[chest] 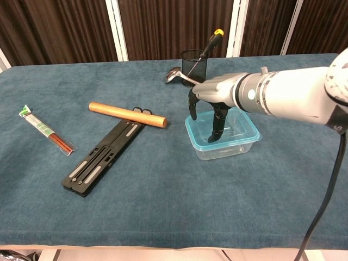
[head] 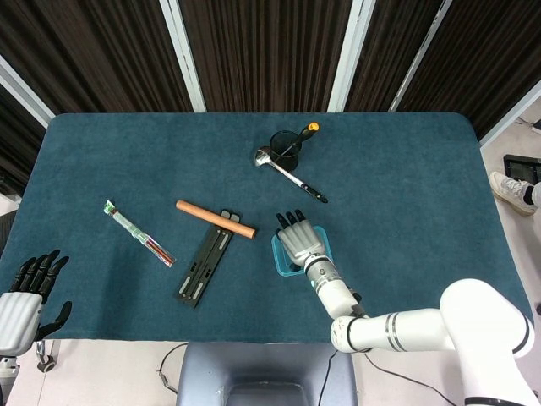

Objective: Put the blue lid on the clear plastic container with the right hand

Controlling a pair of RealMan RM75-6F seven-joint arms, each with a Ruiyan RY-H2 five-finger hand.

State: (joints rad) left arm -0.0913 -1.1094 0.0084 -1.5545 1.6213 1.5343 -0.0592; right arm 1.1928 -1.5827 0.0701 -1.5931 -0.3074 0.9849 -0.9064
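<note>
Pressing down with our right hand, fingers spread and holding nothing, we seat the blue lid squarely on the clear plastic container so its rim snaps.

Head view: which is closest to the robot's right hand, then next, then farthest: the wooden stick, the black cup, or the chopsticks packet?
From the right hand:
1. Wooden stick, just to its left.
2. Black cup, farther back on the table.
3. Chopsticks packet, far over on the left.

Wooden rod touching black folding bracket; wrapped chopsticks apart; ladle beside mesh cup
</note>
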